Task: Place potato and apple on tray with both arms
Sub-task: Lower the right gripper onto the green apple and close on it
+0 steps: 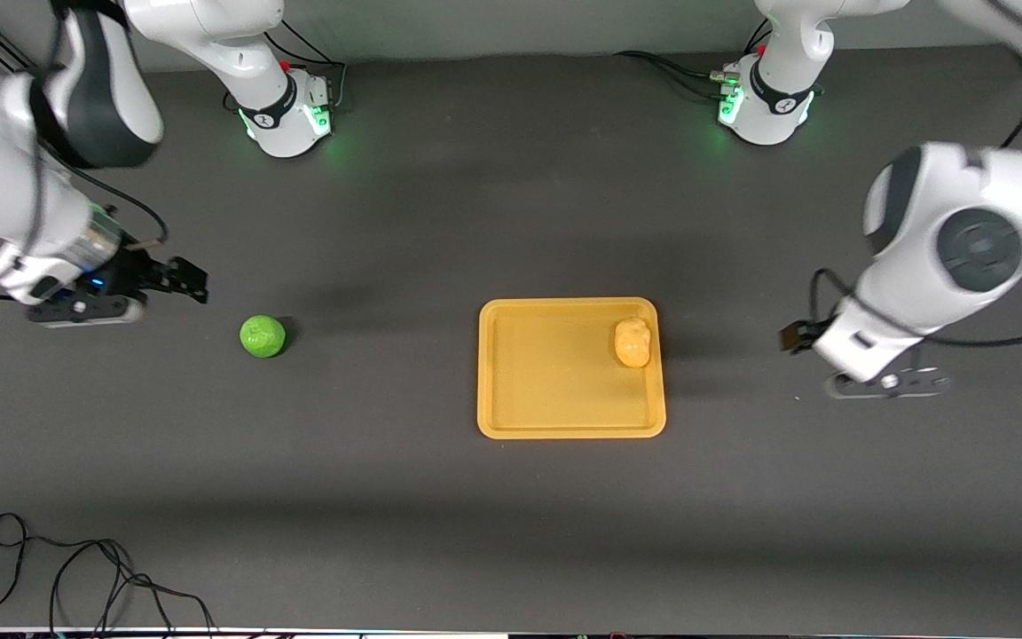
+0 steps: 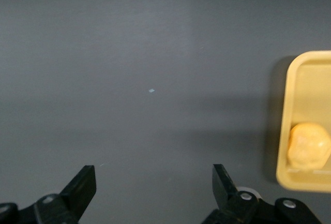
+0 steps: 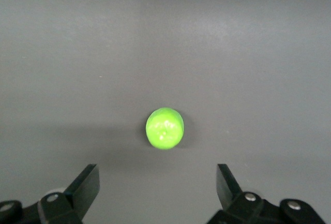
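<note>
The potato [image 1: 632, 343] lies on the orange-yellow tray [image 1: 555, 382], by the rim toward the left arm's end. It also shows in the left wrist view [image 2: 309, 145], on the tray [image 2: 305, 94]. The green apple [image 1: 263, 336] lies on the dark table toward the right arm's end, apart from the tray. My right gripper [image 1: 190, 280] is open and empty, over the table beside the apple. In the right wrist view the apple [image 3: 165, 128] lies ahead of the open gripper [image 3: 158, 185]. My left gripper [image 1: 793, 337] is open and empty, over bare table beside the tray [image 2: 153, 185].
The two arm bases [image 1: 285, 115] [image 1: 764, 106] stand along the table edge farthest from the front camera. A loose black cable [image 1: 76, 577] lies at the edge nearest to that camera, toward the right arm's end.
</note>
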